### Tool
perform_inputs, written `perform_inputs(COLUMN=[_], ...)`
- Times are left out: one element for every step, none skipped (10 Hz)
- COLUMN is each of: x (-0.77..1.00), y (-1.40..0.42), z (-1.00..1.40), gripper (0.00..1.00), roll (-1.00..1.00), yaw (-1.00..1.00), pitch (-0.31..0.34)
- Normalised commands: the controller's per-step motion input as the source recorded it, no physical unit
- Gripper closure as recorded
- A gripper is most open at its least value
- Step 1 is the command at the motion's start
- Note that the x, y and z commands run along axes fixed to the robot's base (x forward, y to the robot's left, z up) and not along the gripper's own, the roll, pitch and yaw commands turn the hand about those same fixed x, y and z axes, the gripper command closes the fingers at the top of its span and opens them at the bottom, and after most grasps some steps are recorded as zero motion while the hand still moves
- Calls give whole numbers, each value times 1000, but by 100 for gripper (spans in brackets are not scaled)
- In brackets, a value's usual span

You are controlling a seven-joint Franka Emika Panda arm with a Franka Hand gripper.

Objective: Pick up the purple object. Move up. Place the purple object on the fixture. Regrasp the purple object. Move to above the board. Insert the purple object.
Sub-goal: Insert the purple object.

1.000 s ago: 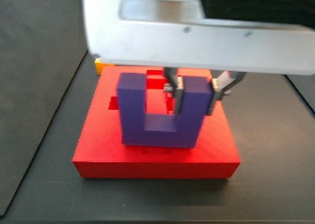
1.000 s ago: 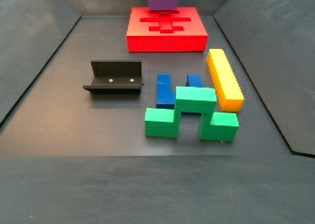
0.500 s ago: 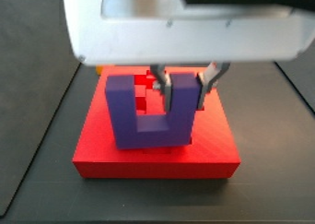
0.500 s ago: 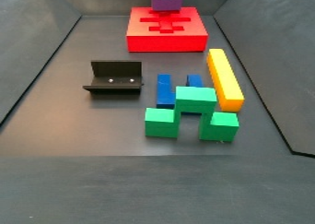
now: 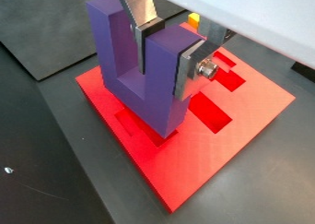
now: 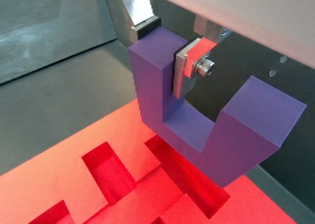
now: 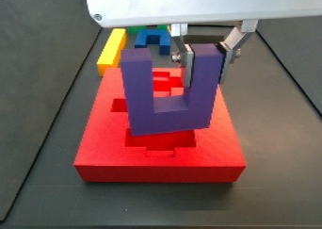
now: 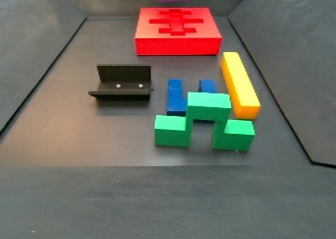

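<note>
In both wrist views the gripper (image 5: 167,45) is clamped on one prong of the purple object (image 5: 142,66), prongs up, hanging over the board (image 5: 246,126). In a side view the purple object (image 7: 170,91) hovers over the board's (image 7: 101,153) centre cut-outs — apparently clear of them. In a side view the fixture (image 8: 121,83) stands at 7 o'clock from the board (image 8: 178,34) — well apart.

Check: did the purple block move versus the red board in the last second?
Yes. The claw raised the purple block: in a side view it now barely shows above the red board at the frame's top edge.
</note>
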Motion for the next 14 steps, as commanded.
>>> perform_inputs(x=[223,240,231,186,71,34,0,0,-160,-297,-314,-260,-249,-154], y=[-89,-91,-114,-146,-151,-140,-14,0,26,0,0,-34,-80,-123], z=[-177,-100,-100,-154,-200,-266,-234,-174,-171,-134,-177,-206,-234,-166], gripper=[100,100,100,100,100,100,100,100,100,100,100,100,100,100], roll=[384,490,500,483,381,363,266,176,70,14,0,0,0,0], yaw=[-143,-109,-97,-86,-80,-60,-20,-31,-83,-160,-154,-114,-77,-49], pitch=[100,61,54,24,0,0,-14,-3,-44,-59,-110,-147,-143,-117])
